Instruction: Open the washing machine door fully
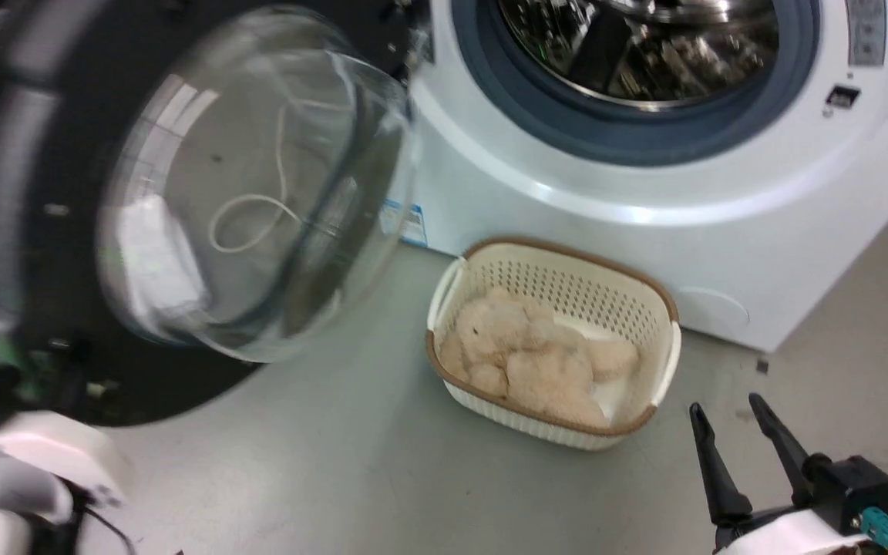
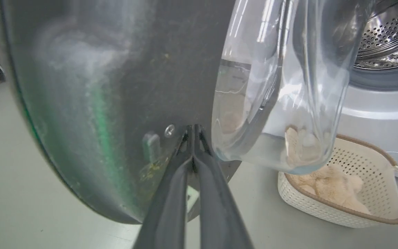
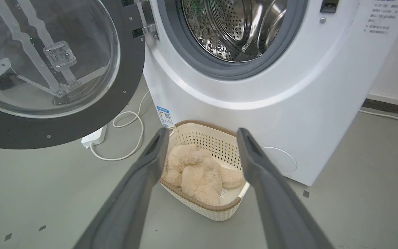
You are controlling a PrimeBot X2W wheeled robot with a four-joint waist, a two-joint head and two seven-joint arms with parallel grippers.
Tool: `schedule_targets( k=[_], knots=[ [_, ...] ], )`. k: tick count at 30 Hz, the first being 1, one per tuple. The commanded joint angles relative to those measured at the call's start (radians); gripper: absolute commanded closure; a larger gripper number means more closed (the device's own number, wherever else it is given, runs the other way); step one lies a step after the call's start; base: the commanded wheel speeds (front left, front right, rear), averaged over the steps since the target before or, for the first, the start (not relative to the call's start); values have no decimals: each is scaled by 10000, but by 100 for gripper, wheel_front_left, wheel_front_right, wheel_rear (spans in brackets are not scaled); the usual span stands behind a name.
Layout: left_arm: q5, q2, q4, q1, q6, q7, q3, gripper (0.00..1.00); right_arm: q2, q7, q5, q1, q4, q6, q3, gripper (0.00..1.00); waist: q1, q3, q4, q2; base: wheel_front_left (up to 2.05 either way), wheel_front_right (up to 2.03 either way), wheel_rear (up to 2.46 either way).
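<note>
Since the door (image 1: pixel 259 185) hangs open left of the washer (image 1: pixel 567 193) — rigid, probably heavy on its hinge (image 3: pixel 148 26) — push its black rim (image 2: pixel 116 86), not the slick glass (image 2: pixel 288 103). Your left claw (image 2: pixel 193 129) is pinched shut, tips at that rim; your right claw (image 1: pixel 725 403) gapes empty.

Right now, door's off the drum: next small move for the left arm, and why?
Probably nudge the shut left gripper a bit further against the glossy black round door with its clear glass bowl, away from the steel drum mouth. Its tips appear to rest on the black rim, and the door, hanging from its metal hinge, looks swung wide but perhaps not to its stop.
</note>
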State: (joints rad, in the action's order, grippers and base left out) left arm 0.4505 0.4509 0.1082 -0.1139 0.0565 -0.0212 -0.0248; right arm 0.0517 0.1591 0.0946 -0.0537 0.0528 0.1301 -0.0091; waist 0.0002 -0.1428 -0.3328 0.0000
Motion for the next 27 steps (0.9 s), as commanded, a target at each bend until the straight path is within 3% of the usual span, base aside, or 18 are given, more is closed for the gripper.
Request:
schedule_targets(
  k=[1,8,13,21,27],
  knots=[
    [101,292,304,-400,-26,-56,291,100,-14,-75,-138,194,-76,6,29,0,-2,-385,269,0,0,0,0],
    [368,1437,2036,-1607,-312,-186,1016,100,-14,-282,-588,560,-269,6,150,0,-2,-960,591,0,0,0,0],
    [464,1893,3349,-2393,-648,117,1168,100,-14,-331,-593,657,-353,6,28,0,-2,-1107,716,0,0,0,0],
    [263,1723,4206,-2798,-951,1326,888,100,-15,-187,-459,639,-226,6,0,0,-2,-764,807,0,0,0,0],
    [10,1072,3332,-2236,-867,2114,443,100,-15,189,-244,508,-180,6,-143,0,-2,18,988,0,0,0,0]
  ],
)
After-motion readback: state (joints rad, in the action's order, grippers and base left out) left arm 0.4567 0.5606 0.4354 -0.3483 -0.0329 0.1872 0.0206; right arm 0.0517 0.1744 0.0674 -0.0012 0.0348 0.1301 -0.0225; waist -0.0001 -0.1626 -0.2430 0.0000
